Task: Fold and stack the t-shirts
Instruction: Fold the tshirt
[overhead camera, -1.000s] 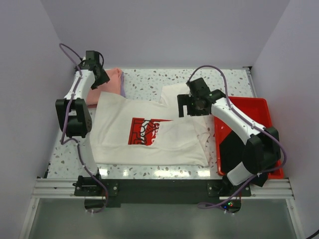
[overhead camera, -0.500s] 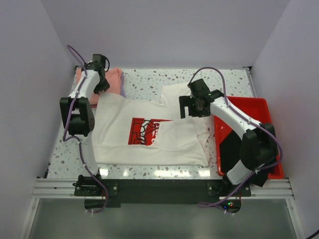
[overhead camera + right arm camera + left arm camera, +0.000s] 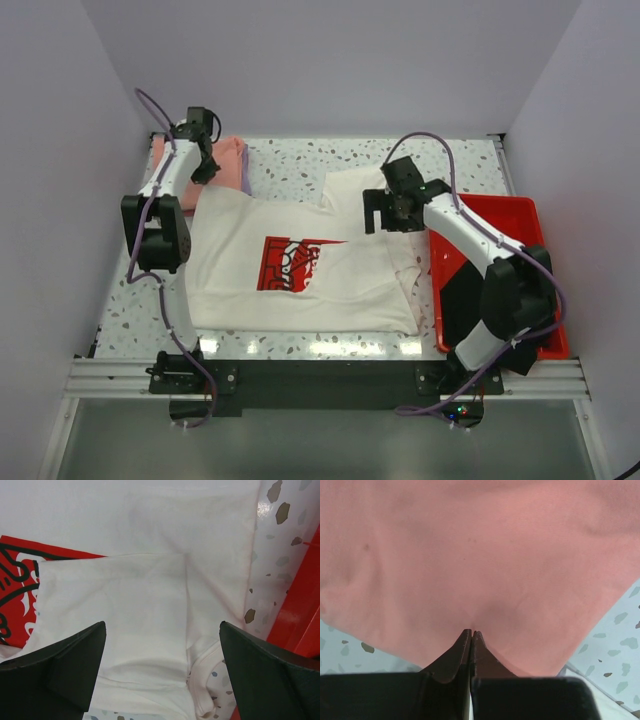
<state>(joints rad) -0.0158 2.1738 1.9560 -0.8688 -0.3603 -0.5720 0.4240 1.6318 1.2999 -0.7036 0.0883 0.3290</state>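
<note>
The cream-white t-shirt [image 3: 300, 265] with its red square print [image 3: 290, 262] lies spread across the middle of the table, one sleeve folded inward. At the back left lies the salmon-pink t-shirt [image 3: 225, 160], a lavender edge [image 3: 246, 176] showing at its right side. My left gripper [image 3: 205, 165] is over it, shut. In the left wrist view its fingertips [image 3: 471, 631] hover over the pink cloth [image 3: 480, 555], which lies flat. My right gripper [image 3: 385, 212] hangs open above the white shirt's upper right part; in its wrist view the gripper [image 3: 162, 625] straddles a folded flap [image 3: 135, 615].
A red plastic tray [image 3: 505, 215] stands at the right, partly under my right arm; its wall [image 3: 300, 605] shows in the right wrist view. Speckled tabletop [image 3: 300, 165] shows at the back. Walls close in the left, right and rear sides.
My left gripper has moved a little toward the front over the pink t-shirt and closed its jaws. My right gripper has shifted slightly toward the back and stays open.
</note>
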